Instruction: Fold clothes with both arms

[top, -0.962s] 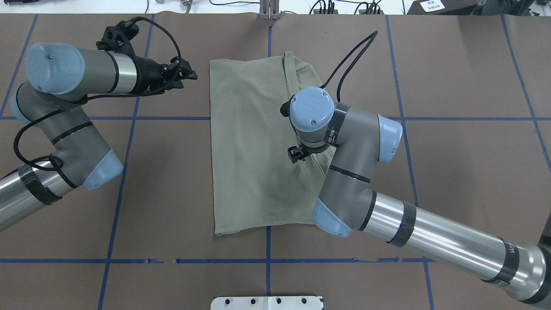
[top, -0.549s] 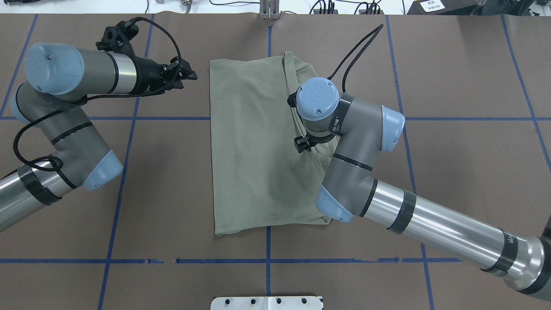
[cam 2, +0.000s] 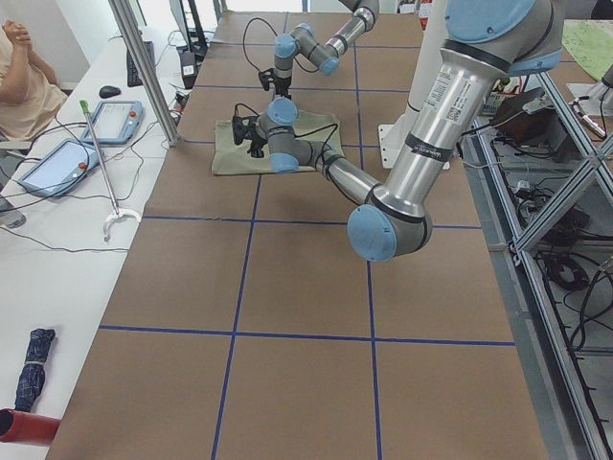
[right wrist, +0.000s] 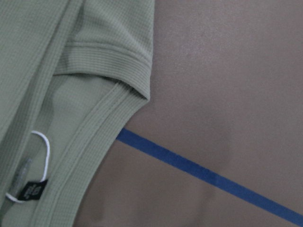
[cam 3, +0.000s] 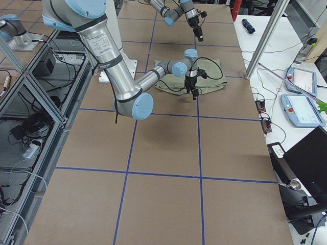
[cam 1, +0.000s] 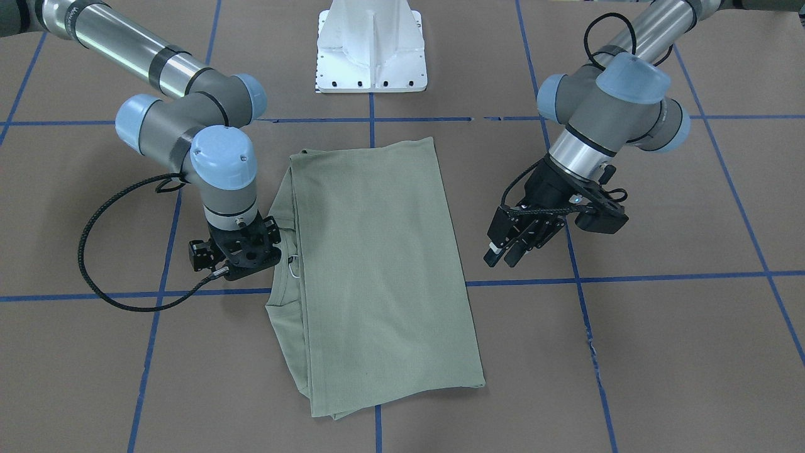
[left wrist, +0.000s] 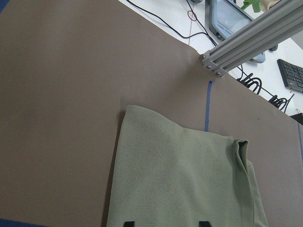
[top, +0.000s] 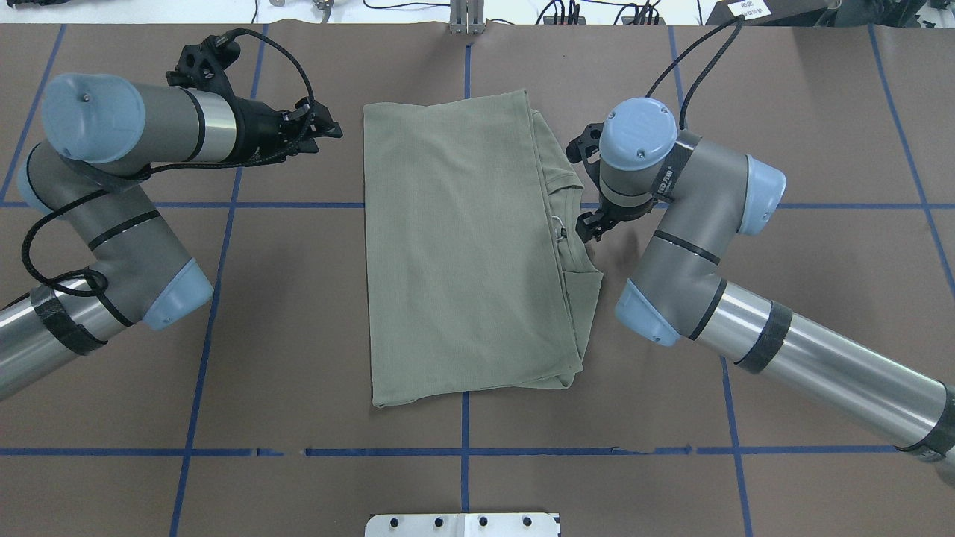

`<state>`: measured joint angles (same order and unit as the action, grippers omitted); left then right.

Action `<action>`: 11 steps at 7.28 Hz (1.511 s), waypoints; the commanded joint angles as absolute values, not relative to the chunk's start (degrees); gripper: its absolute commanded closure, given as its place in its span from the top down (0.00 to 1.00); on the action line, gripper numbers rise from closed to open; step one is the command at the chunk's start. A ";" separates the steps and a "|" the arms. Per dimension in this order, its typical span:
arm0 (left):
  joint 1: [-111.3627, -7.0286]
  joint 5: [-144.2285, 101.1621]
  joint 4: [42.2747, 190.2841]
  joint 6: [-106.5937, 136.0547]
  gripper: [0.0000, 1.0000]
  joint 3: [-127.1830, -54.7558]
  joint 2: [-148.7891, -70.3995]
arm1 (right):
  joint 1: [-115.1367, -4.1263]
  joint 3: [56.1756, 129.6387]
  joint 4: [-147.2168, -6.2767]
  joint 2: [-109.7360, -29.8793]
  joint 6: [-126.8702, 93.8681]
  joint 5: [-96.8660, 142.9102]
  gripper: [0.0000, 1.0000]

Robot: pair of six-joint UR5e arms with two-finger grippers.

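Mid-surface, a shirt: sage green, folded into a long flat rectangle, smooth on top, astride a blue tape line. Along its edge on the robot's right, extra layers sticking out from under the top fold. Among them the ribbed neck and, just beyond it, a second ribbed band. Inside the neck, a white loop and a small dark label.

Just beside the neck, the right pincer, pointed straight down at the shirt's edge. Its fingers hidden under the wrist in both table views and outside the wrist view. They are wide apart, but cannot tell whether touching the cloth. Below its camera, only the neck, the band and bare brown surface with a tape line.

On the robot's left, well apart from the shirt, the left pincer, tilted down and aimed toward the cloth. Two fingertips apart at the bottom of its wrist view, with nothing between them but the shirt lying farther off.

At the robot's side of the surface, a white pedestal. Past the far edge, a white side surface with tablets and cables. At the corner of the left side view, a seated person.
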<state>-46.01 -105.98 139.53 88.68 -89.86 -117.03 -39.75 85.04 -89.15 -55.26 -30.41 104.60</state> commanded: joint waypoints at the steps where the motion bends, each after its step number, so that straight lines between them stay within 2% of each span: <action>1: -46.58 -107.14 139.57 88.68 0.54 -90.26 -117.07 | -40.34 84.12 -88.60 -52.49 -32.76 105.56 1.00; 4: -46.93 -108.01 139.57 88.68 0.54 -90.70 -115.94 | -40.87 73.86 -85.98 -42.04 -38.30 105.29 1.00; 7: -46.67 -108.63 139.57 89.03 0.54 -95.53 -114.79 | -40.96 74.96 -83.59 -42.10 -47.85 105.64 1.00; 8: -46.76 -108.63 140.18 88.60 0.54 -94.93 -114.70 | -39.74 77.32 -82.45 -43.58 -54.51 105.38 1.00; 11: -46.67 -108.81 139.84 88.68 0.54 -95.10 -114.87 | -30.79 90.94 -81.47 -53.85 -80.01 93.91 1.00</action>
